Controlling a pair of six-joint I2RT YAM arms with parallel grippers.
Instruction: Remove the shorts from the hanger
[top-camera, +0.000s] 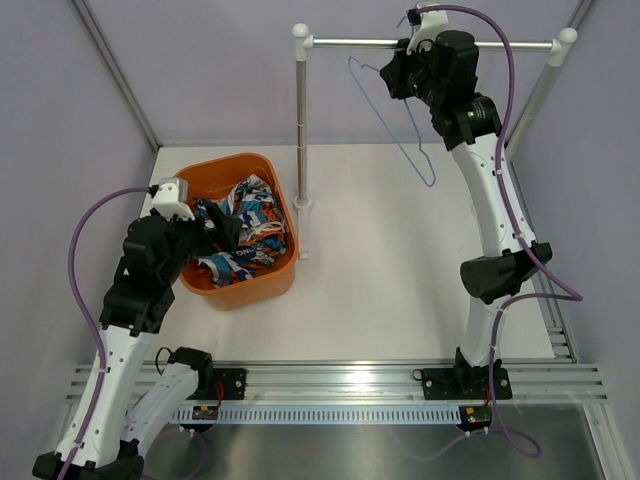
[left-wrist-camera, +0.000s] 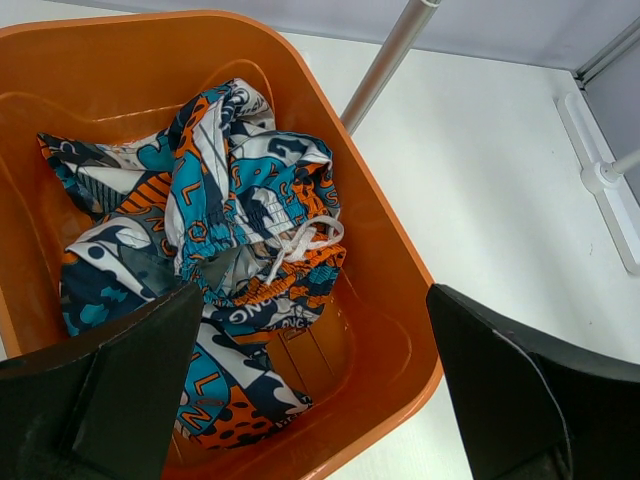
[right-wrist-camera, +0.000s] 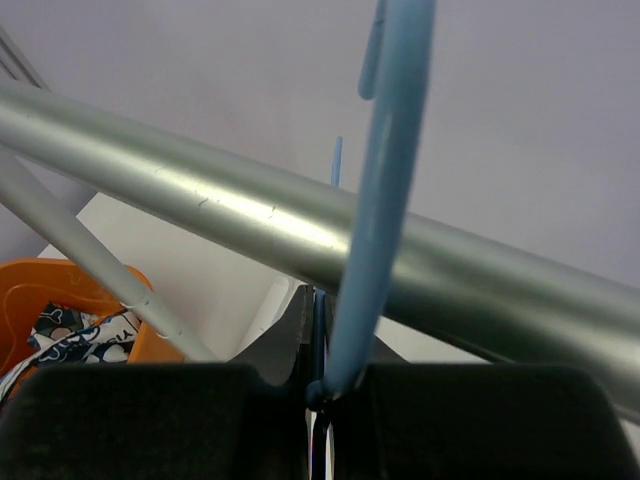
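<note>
Right end effector (top-camera: 397, 72) is gripping the hanger (top-camera: 400, 120) just below the silver rail (top-camera: 360, 42). In the right wrist view its fingers are pressing shut (right-wrist-camera: 318, 385) on the thin blue wire of the hanger (right-wrist-camera: 375, 220), which is crossing in front of the rail (right-wrist-camera: 250, 215). Whether the wire is touching the rail cannot be told. The hanger is tilting down and to the right, well apart from the shorts (top-camera: 245, 230).

The shorts (left-wrist-camera: 220, 230) are lying crumpled inside the orange basket (top-camera: 225, 165), off the hanger. Left end effector (top-camera: 215, 225) is hovering over the basket (left-wrist-camera: 380, 230) with its fingers (left-wrist-camera: 110, 400) spreading wide (left-wrist-camera: 315, 370), holding nothing, and the shorts are showing between them.

The basket is sitting on the white worktop (top-camera: 400, 280) just left of the rail's upright post (top-camera: 300, 120).
</note>
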